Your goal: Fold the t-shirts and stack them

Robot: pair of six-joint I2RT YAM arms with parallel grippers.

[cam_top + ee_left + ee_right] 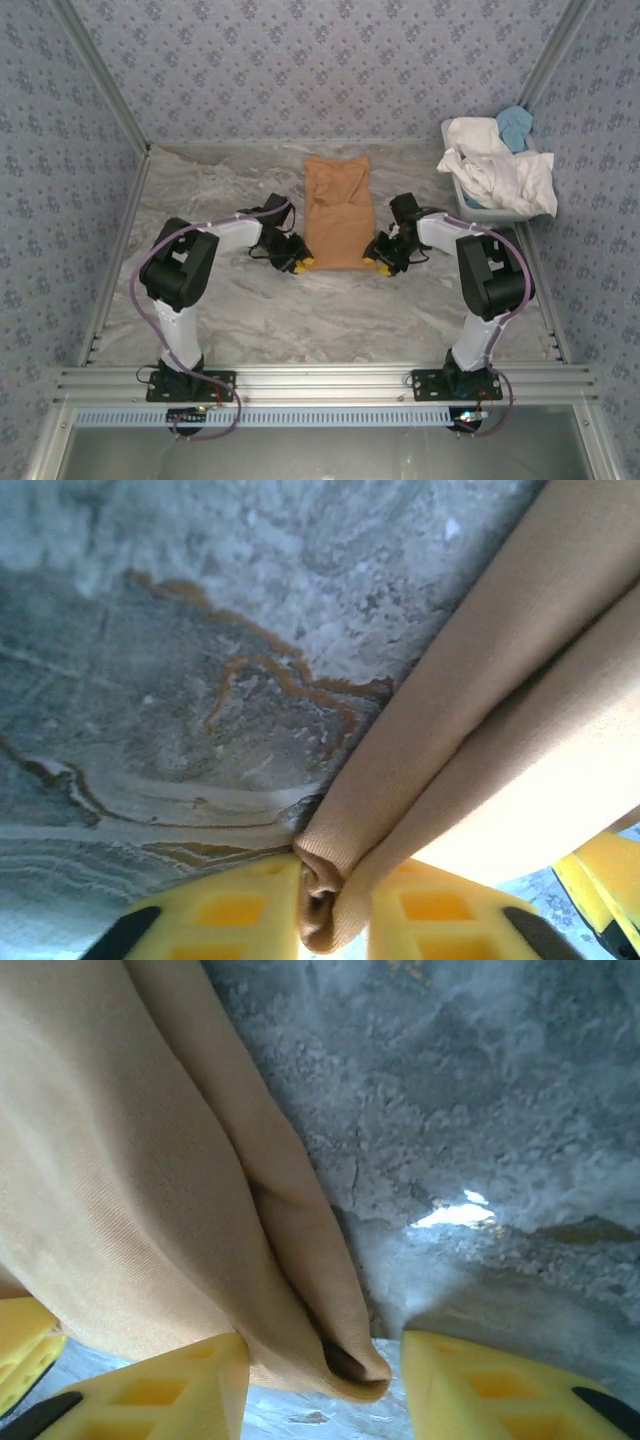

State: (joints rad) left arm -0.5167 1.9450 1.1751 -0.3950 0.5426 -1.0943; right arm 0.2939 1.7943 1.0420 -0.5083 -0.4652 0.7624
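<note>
A tan-orange t-shirt [338, 210] lies folded into a long strip at the table's middle. My left gripper [300, 263] is at the strip's near left corner. In the left wrist view that gripper [333, 910] is shut on the bunched corner of the tan cloth [500, 700]. My right gripper [378, 263] is at the near right corner. In the right wrist view its yellow fingers [480, 1390] stand apart around the corner of the cloth [130, 1180], with a gap on the right side. White t-shirts [500, 170] and a light blue one [516, 124] are piled at the back right.
A white plastic tub [480, 212] holds the pile by the right wall. Metal frame rails run along both sides and the near edge. Marbled table surface [250, 310] lies bare in front of the strip and to its left.
</note>
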